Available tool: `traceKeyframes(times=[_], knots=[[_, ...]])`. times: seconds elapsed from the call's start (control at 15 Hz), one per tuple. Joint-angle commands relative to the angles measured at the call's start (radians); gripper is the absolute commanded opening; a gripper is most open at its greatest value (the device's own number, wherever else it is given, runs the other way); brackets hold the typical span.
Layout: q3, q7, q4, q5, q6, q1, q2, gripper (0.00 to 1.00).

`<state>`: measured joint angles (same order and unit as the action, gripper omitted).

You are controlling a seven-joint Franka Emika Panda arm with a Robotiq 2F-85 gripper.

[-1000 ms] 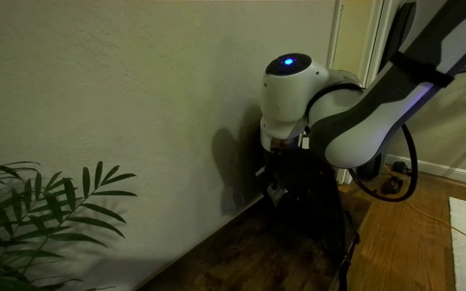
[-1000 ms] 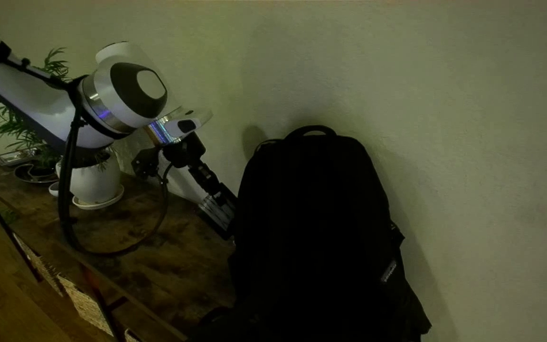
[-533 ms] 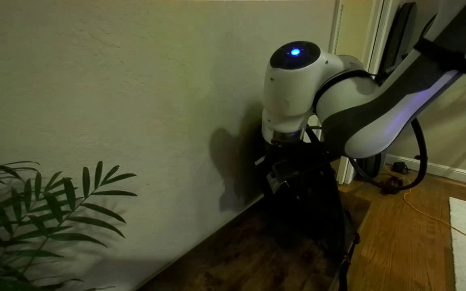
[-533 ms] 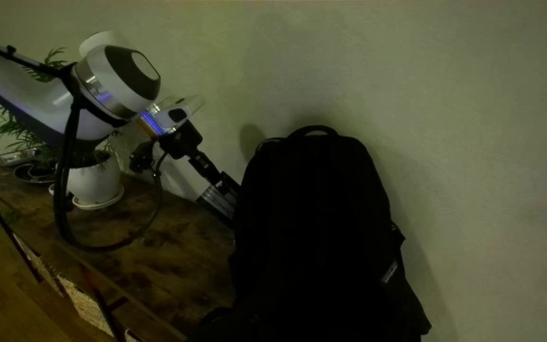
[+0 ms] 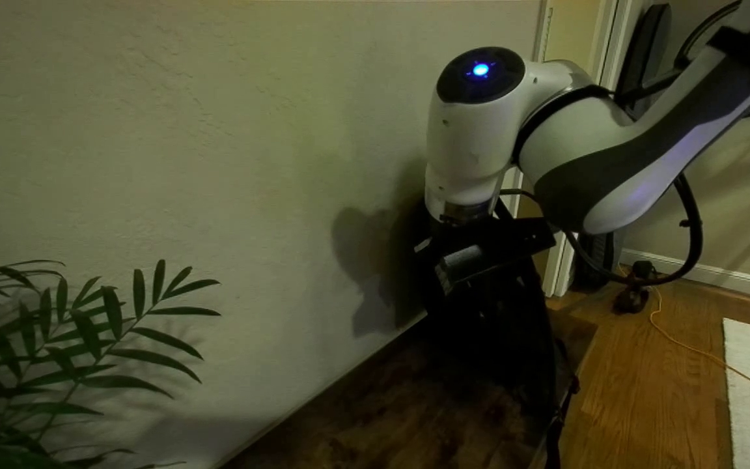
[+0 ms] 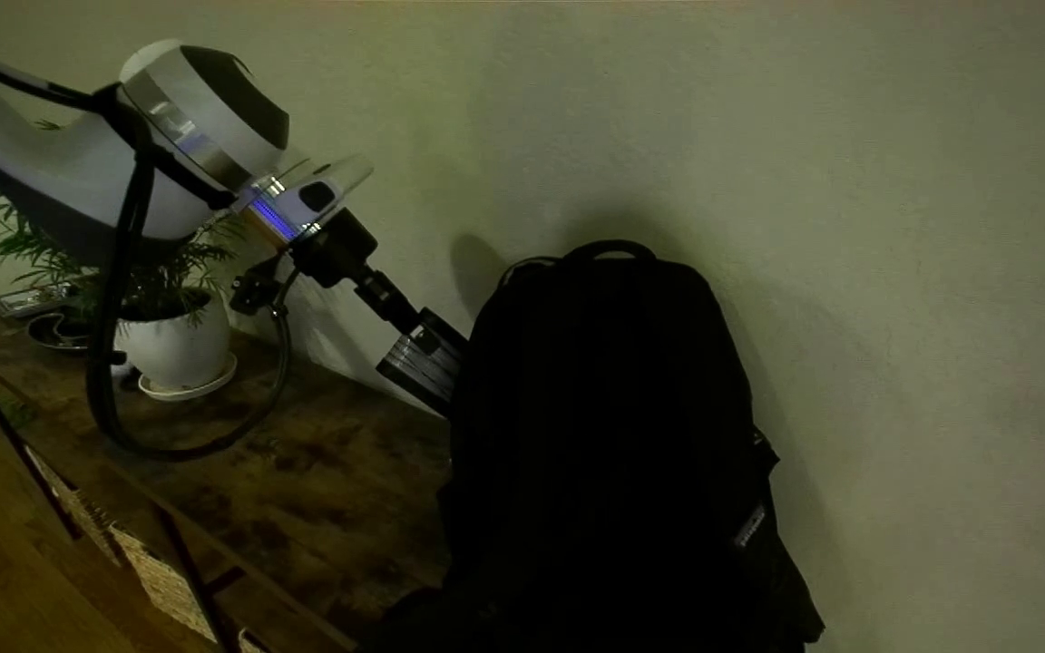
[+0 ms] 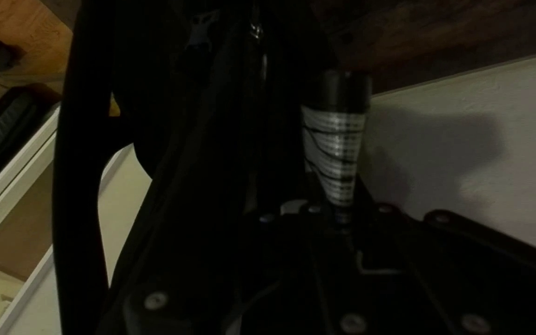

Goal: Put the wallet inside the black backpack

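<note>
The wallet (image 6: 418, 367) is a small dark rectangle with a pale greyish, striped patch. My gripper (image 6: 421, 334) is shut on it and holds it tilted above the table. The backpack's edge hides its right end. In the wrist view, the wallet (image 7: 335, 149) extends from the dark gripper (image 7: 342, 216) next to the backpack's zip (image 7: 256, 32). The large black backpack (image 6: 613, 435) stands slumped on the table. It also shows in an exterior view (image 5: 499, 345), very dark, with the wallet (image 5: 461, 259) near its top. I cannot tell whether wallet and backpack touch.
A pale wall (image 6: 849, 181) runs close behind the backpack and arm. A white potted plant (image 6: 176, 349) stands on the brown tabletop (image 6: 323, 481). The arm's black cable loop (image 6: 182, 452) hangs over the table. A backpack strap (image 5: 554, 430) dangles at the table's edge.
My gripper has risen with the wallet in it, up along the backpack's side. The arm has drawn upward in both exterior views. The backpack's top has shifted slightly right in an exterior view.
</note>
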<state>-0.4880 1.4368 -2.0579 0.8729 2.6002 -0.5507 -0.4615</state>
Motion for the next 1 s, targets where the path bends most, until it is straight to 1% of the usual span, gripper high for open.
traceKeyframes(times=[0.0,0.2,0.4,0.53,0.93], knots=[[0.132,0.061,-0.034,0.093,-0.093,0.105,0.099,0.04],[0.231,0.062,-0.027,0.101,-0.148,0.176,0.116,0.04],[0.298,0.061,-0.022,0.099,-0.187,0.226,0.128,0.04],[0.328,0.06,-0.015,0.096,-0.2,0.252,0.131,0.04],[0.358,0.107,0.017,0.115,-0.243,0.291,0.136,0.04]])
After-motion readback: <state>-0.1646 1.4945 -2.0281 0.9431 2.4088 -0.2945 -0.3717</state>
